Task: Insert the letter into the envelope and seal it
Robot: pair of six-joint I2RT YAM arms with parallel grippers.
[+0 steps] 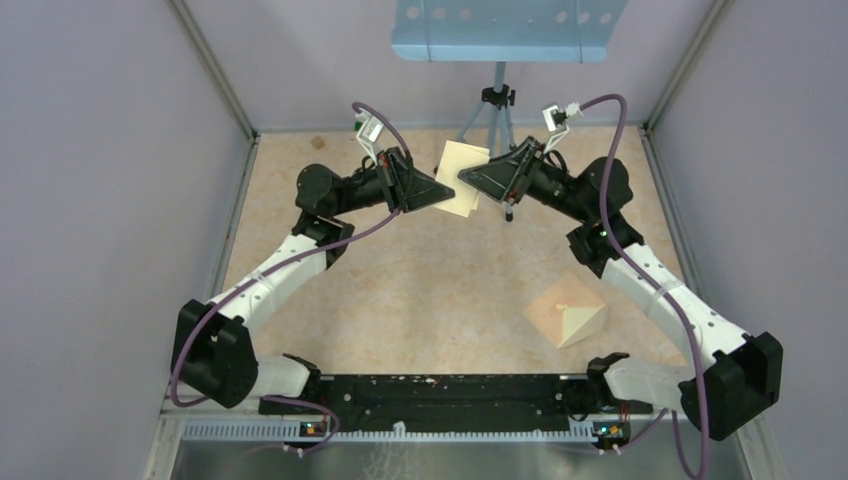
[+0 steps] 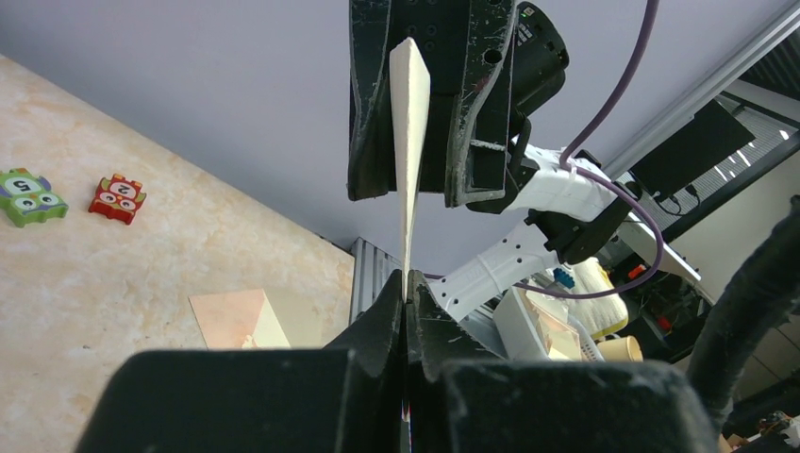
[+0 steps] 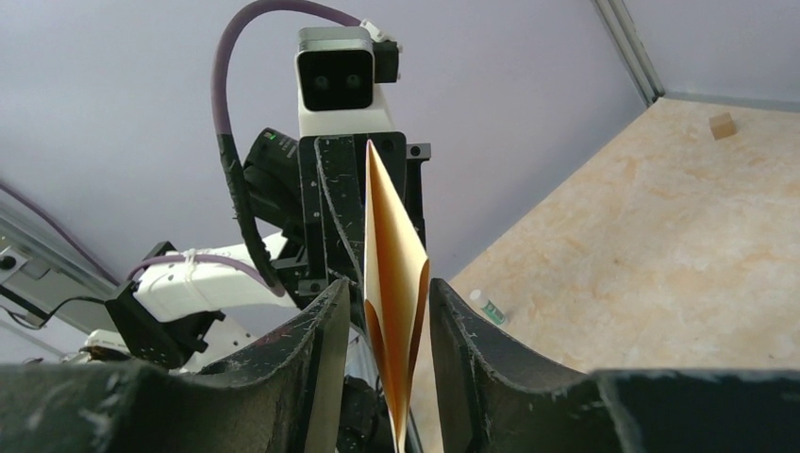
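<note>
The letter point(image 1: 460, 165) is held in the air above the far middle of the table point(image 1: 420, 290), between the two arms, which meet there tip to tip. The left gripper point(image 2: 406, 293) is clamped on the letter's near edge, its fingertips pressed together with the sheet pinched between them. In the left wrist view the letter stands edge-on and rises to the right gripper point(image 3: 387, 283). That gripper's fingers point(image 3: 321, 349) stand apart on either side of the folded sheet. The two leaves of the letter splay into a narrow V between the fingers, and the jaws are not closed flat on it. Whether the leaves touch the pads cannot be told. The envelope point(image 1: 566, 312) lies flat on the table near the right arm's forward link, well apart from the letter, with its pale triangular flap showing. A green number tile point(image 2: 24, 196) and a red number tile point(image 2: 118, 196) lie side by side on the table. A tripod point(image 1: 497, 110) stands at the far edge.
</note>
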